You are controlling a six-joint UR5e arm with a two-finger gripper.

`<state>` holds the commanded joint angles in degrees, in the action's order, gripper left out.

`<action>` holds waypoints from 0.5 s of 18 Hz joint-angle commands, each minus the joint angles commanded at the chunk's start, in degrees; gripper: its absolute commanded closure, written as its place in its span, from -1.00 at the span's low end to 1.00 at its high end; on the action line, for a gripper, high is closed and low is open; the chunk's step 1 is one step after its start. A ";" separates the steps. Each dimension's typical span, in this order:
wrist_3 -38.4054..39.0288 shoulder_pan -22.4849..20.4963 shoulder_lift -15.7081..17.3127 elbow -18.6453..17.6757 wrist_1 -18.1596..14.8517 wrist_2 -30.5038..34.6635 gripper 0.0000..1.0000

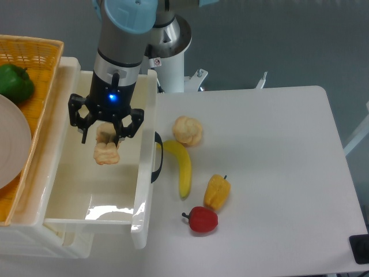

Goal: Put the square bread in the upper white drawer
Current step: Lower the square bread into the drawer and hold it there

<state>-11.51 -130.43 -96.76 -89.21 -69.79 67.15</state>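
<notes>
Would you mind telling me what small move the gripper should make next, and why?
Probably open the gripper and release: it holds the light golden-tan square bread directly above the inside of the deep glossy white upper drawer, well inside its walls.

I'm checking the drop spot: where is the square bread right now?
The square bread is in the left of the camera view, held in the gripper above the open upper white drawer, left of the drawer's dark handle and the banana.

End effector (105, 138) grips square bread (106, 148) over open upper white drawer (81, 193), off table's (277, 173) left edge.
</notes>
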 joint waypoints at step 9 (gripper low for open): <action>-0.09 -2.02 0.00 0.09 0.18 0.26 -0.33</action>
<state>-11.60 -132.45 -96.77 -89.12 -69.61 67.41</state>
